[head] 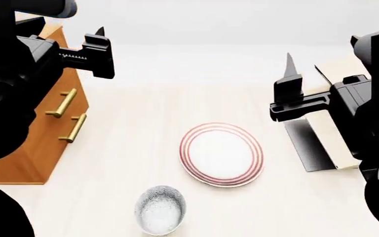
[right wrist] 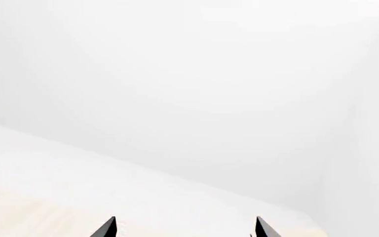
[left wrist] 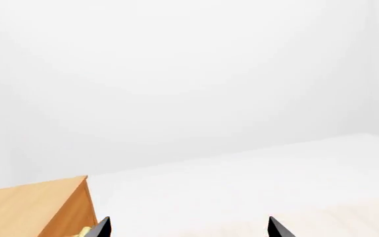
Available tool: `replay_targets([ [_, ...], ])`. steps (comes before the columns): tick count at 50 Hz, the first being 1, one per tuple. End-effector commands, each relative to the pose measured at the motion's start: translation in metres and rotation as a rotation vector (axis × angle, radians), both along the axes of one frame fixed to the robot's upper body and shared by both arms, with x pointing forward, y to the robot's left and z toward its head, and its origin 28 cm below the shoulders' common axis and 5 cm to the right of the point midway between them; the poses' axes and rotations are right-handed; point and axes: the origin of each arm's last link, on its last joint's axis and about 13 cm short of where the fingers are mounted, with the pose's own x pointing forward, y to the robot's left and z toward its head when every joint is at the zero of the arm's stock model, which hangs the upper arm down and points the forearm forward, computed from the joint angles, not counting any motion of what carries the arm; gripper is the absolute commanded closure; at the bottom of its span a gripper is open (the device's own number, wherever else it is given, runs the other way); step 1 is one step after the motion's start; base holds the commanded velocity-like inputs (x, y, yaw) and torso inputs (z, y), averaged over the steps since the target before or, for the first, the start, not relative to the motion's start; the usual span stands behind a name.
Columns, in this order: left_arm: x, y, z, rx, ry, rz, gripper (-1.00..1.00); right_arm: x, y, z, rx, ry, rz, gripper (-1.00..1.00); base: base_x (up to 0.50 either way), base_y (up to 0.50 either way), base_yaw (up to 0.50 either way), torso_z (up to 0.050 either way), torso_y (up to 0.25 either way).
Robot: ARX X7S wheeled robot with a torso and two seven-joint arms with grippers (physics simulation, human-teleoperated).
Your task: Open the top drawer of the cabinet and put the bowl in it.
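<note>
The orange-brown cabinet [head: 41,133] stands at the left in the head view, with two brass handles [head: 64,102] showing on shut drawer fronts. My left arm covers its upper part, so the top drawer is hidden there. The left wrist view catches a corner of the cabinet [left wrist: 38,207]. The speckled bowl [head: 160,209] sits upright on the floor near the front, apart from both grippers. My left gripper [left wrist: 188,228] hangs open and empty beside the cabinet's top, one of its fingers [head: 100,47] showing high up. My right gripper [right wrist: 184,228] is open and empty, raised at the right.
A white plate with red rings [head: 221,154] lies in the middle, just behind the bowl. A pale tilted plank rack [head: 324,140] stands at the right below my right arm. Pale floor and white walls surround everything.
</note>
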Motion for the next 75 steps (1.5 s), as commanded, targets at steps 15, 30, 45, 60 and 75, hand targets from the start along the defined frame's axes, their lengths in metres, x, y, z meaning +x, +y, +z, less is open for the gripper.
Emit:
replay_targets([
  [15,0.003,0.001,-0.005,0.008,0.017,-0.005,-1.00,0.002,0.000,-0.003,0.008,0.004,0.006,-1.00,0.46,0.00,0.00,0.000,0.001],
  [30,0.023,0.005,-0.017,0.301,0.059,0.066,-1.00,0.007,-0.002,-0.015,0.027,0.035,0.002,-1.00,0.00,0.00,0.00,0.000,0.000],
  [45,0.051,0.012,-0.041,0.622,0.185,0.173,-1.00,0.015,-0.003,-0.028,0.033,0.067,-0.010,-1.00,0.00,0.00,0.00,0.000,0.000],
  [60,0.083,0.015,-0.065,0.757,0.279,0.290,-1.00,0.019,-0.001,-0.035,0.037,0.082,-0.002,-1.00,0.00,0.00,0.00,0.000,0.000],
  [75,0.106,0.021,-0.073,0.854,0.322,0.390,-1.00,0.023,-0.004,-0.043,0.049,0.099,-0.003,-1.00,0.00,0.00,0.00,0.000,0.000],
])
